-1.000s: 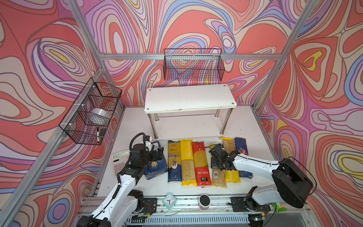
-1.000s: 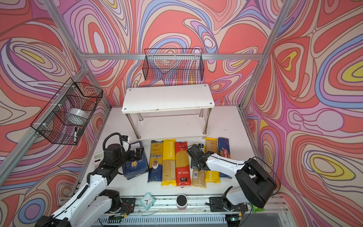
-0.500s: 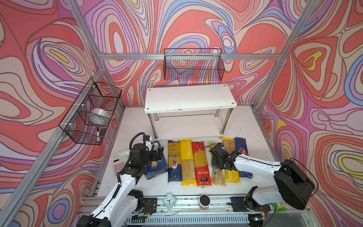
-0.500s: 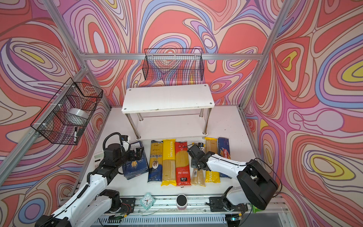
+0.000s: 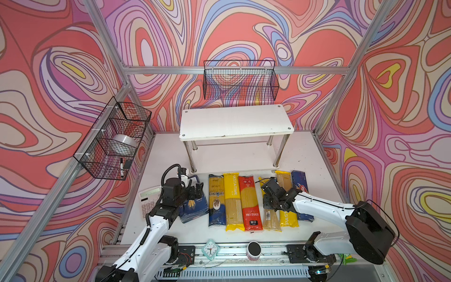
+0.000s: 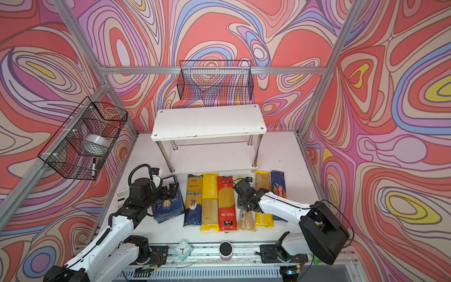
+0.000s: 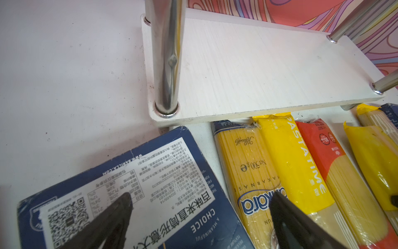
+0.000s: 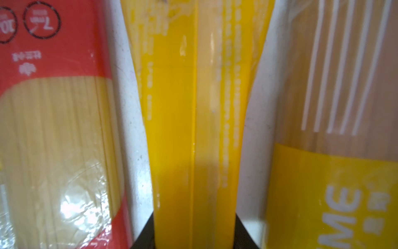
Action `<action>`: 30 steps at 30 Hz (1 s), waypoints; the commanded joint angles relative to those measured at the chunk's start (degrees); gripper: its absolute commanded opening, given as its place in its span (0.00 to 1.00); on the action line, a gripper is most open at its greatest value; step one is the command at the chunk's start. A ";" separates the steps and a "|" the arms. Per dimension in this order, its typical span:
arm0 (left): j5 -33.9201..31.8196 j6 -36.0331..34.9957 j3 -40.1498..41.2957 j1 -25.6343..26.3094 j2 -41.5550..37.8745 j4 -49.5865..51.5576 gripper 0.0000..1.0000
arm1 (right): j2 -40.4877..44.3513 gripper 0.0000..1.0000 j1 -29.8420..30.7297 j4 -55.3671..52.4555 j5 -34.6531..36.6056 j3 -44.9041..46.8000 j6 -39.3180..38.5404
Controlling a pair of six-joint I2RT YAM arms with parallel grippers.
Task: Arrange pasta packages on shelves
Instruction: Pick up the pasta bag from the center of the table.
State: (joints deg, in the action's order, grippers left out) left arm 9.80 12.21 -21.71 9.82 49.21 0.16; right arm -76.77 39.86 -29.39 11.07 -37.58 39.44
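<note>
Right arm: reaches low before the rack (image 5: 234, 119); right gripper (image 8: 195, 237) pinches yellow pack (image 5: 271, 221) lying there.
Left gripper (image 5: 196, 191): spread wide above blue box (image 5: 195, 207) before rack.
Side basket (image 5: 109, 146): tape roll (image 5: 123, 144), marker (image 5: 121, 167).

I see the left gripper (image 7: 200, 224) at the lower edge of the frame with its jaws spread, one finger (image 7: 112, 222) over the blue Barilla box (image 7: 150, 172) and the other over the dark-blue bag (image 7: 247, 155). Rightward lie the yellow PASTATIME bag (image 7: 295, 163), the red bag (image 7: 344, 172) and a second yellow bag (image 7: 377, 155), side by side. Their ends reach the lower shelf board (image 7: 258, 71) in the upper right, where a chrome leg (image 7: 167, 56) stands.
</note>
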 commanded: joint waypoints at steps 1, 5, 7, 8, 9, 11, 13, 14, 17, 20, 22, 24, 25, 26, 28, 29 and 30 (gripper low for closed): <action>-0.59 -0.25 -1.66 0.46 0.26 -0.61 1.00 | 3.09 0.00 0.40 0.02 0.07 -2.39 -2.34; -0.96 -0.25 -2.08 0.46 1.06 -0.65 1.00 | 3.95 0.00 0.45 -2.39 -1.38 -4.50 -5.83; -0.93 -0.17 -2.10 0.45 1.08 -0.59 1.00 | 4.23 0.00 0.47 -3.26 -1.62 -5.45 -7.05; -0.93 -0.21 -1.97 0.46 0.98 -0.61 1.00 | 4.40 0.00 0.40 -3.47 -1.97 -5.93 -7.62; -0.97 -0.18 -1.95 0.46 0.82 -0.64 1.00 | 4.63 0.00 0.44 -3.65 -2.25 -6.31 -7.88; -0.68 -0.25 -1.83 0.45 0.67 -0.71 1.00 | 5.12 0.00 0.40 -3.66 -2.94 -6.78 -8.56; -0.67 -0.26 -1.74 0.46 0.54 -0.77 1.00 | 5.89 0.00 0.43 -3.53 -3.33 -7.28 -9.14; -0.67 -0.25 -1.77 0.41 0.61 -0.80 1.00 | 6.54 0.00 0.40 -3.19 -3.51 -7.49 -9.57; -0.83 -0.18 -1.72 0.45 0.54 -0.78 1.00 | 8.13 0.00 0.40 -2.61 -4.33 -8.35 -11.10; -0.93 -0.17 -1.72 0.46 0.45 -0.73 1.00 | 10.10 0.00 0.40 -1.70 -5.35 -9.30 -13.95; -0.93 -0.17 -1.68 0.49 0.53 -0.77 1.00 | 11.49 0.00 0.40 -0.93 -4.60 -9.57 -15.32; -1.01 -0.12 -1.68 0.50 0.45 -0.71 1.00 | 12.25 0.00 0.40 -0.58 -4.14 -10.46 -17.06; -0.97 -0.17 -1.70 0.50 0.45 -0.76 1.00 | 12.35 0.00 0.40 -0.59 -4.28 -11.15 -18.01; -1.05 -0.17 -1.68 0.46 0.36 -0.75 1.00 | 12.35 0.00 0.40 -0.79 -4.39 -12.02 -18.70; -1.10 -0.08 -1.67 0.46 0.45 -0.74 1.00 | 12.48 0.00 0.45 -0.84 -4.94 -13.26 -19.90; -1.14 -0.08 -1.69 0.45 0.45 -0.70 1.00 | 12.60 0.00 0.40 -0.84 -5.33 -14.07 -20.62; -1.12 -0.08 -1.75 0.44 0.45 -0.73 1.00 | 12.76 0.00 0.54 -0.66 -5.60 -14.67 -21.38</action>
State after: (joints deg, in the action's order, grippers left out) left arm 9.30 12.21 -22.00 9.82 50.17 0.14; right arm -66.19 39.90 -34.70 5.87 -48.25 21.76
